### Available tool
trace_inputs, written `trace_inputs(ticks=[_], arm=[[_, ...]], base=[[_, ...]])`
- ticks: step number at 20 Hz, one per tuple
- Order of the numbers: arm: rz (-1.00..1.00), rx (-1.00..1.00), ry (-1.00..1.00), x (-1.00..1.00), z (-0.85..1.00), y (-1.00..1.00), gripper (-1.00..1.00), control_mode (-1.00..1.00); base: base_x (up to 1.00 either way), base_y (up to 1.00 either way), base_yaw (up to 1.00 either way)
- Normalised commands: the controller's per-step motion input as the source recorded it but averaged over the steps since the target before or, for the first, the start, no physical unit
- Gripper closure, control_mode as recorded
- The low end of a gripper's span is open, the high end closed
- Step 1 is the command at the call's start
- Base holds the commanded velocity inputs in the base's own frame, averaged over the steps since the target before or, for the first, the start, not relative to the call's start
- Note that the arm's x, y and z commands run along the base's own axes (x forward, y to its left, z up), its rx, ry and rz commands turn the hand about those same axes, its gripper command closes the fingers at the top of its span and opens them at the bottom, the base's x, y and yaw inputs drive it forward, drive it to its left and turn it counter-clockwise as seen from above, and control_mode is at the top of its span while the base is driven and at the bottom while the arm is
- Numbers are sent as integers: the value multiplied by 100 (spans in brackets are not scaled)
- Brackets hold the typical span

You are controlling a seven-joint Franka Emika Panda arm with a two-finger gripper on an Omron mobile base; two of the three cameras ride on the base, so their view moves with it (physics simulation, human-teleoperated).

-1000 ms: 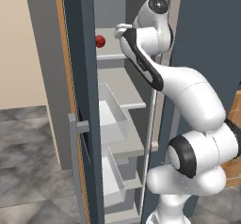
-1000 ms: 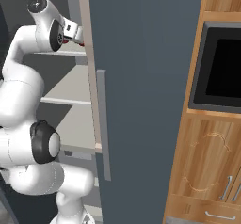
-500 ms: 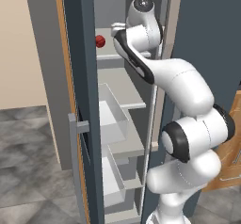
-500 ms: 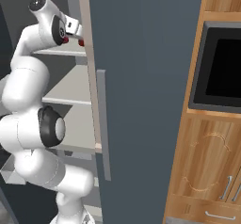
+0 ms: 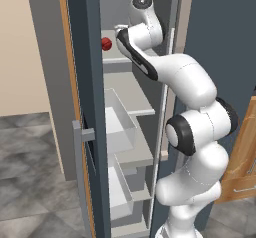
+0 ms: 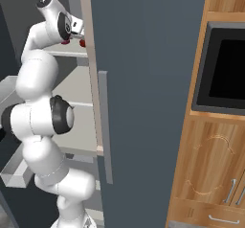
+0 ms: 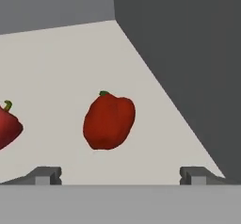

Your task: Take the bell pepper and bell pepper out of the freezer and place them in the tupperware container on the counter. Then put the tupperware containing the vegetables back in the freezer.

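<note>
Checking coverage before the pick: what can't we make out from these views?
- Left bell pepper: cut off by the hand view's left edge.
- Gripper: in the right base view the freezer door hides whether the jaws are open.
- Peppers in base views: left base view shows one red bit behind the door edge; which pepper it is cannot be told.
- Middle bell pepper: whole, untouched.

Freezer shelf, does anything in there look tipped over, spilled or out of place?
Nothing stands out. Two red bell peppers sit apart on the light freezer shelf, whole, nothing spilled. The open gripper faces the middle one without touching it.
</note>
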Motion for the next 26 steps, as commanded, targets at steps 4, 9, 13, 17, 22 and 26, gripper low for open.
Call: trace_inputs(ticks=[4, 9, 13, 17, 22, 26], arm=[[-4, 0, 7, 36, -13, 0, -100, -100], [-3, 0, 6, 40, -11, 0, -100, -100], [-1, 0, 1, 28, -16, 0, -100, -100], [-1, 0, 0, 17, -13, 0, -100, -100], [-2, 0, 0, 1, -15, 0, -100, -100], [-2, 0, 0, 0, -27, 0, -100, -100]], base=[[0, 0, 0], [0, 0, 0], [0, 0, 0], [0, 0, 0], [0, 0, 0], [0, 0, 0]])
